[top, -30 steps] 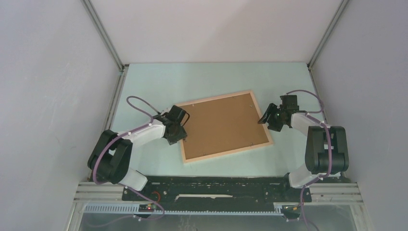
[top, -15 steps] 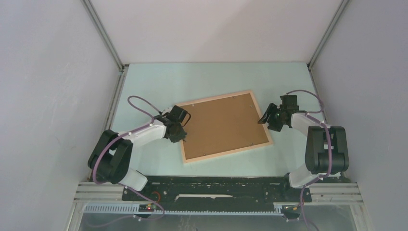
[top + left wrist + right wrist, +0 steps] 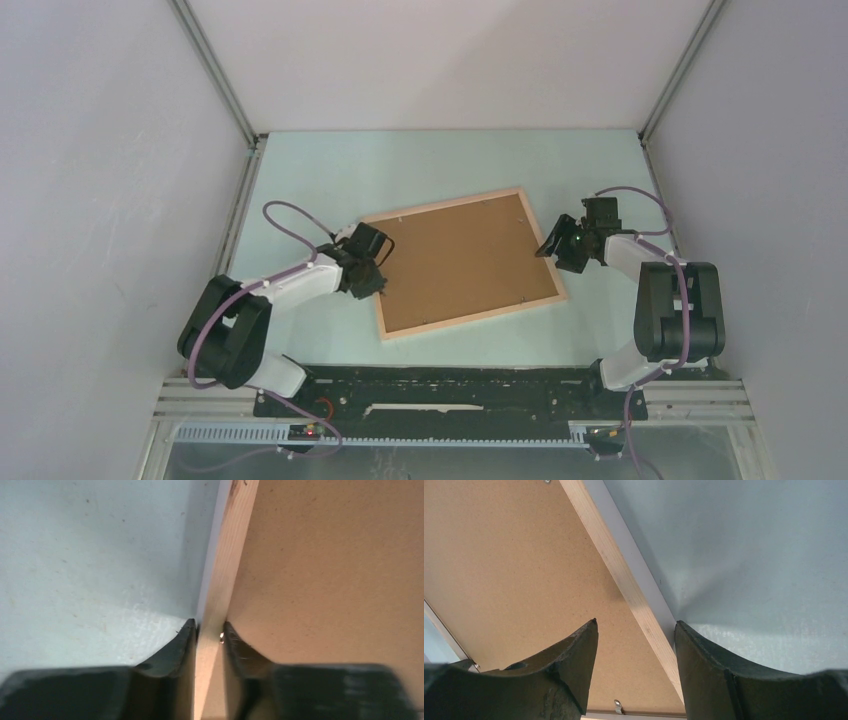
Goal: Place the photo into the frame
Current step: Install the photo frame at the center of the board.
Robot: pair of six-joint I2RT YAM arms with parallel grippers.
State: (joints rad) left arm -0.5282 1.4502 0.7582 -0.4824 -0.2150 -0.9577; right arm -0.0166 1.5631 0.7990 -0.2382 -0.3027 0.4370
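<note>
frame (image 3: 470, 317) on pale table (image 3: 330, 170), left fingers (image 3: 184, 647) pinching its edge, right fingers (image 3: 574, 652) straddling.

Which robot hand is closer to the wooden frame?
Left. The left gripper has its fingers pinched on the left edge of the frame, so it is touching. The right gripper sits open astride the right edge, apparently not touching it.

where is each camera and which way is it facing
top external: above and behind the bases, looking down at table, left arm, right arm, frame.
left wrist: looks along left fingers, pinched on the frame's wooden edge.
right wrist: looks past open right fingers, straddling the opposite edge.
shared: all show the frame's brown board.
</note>
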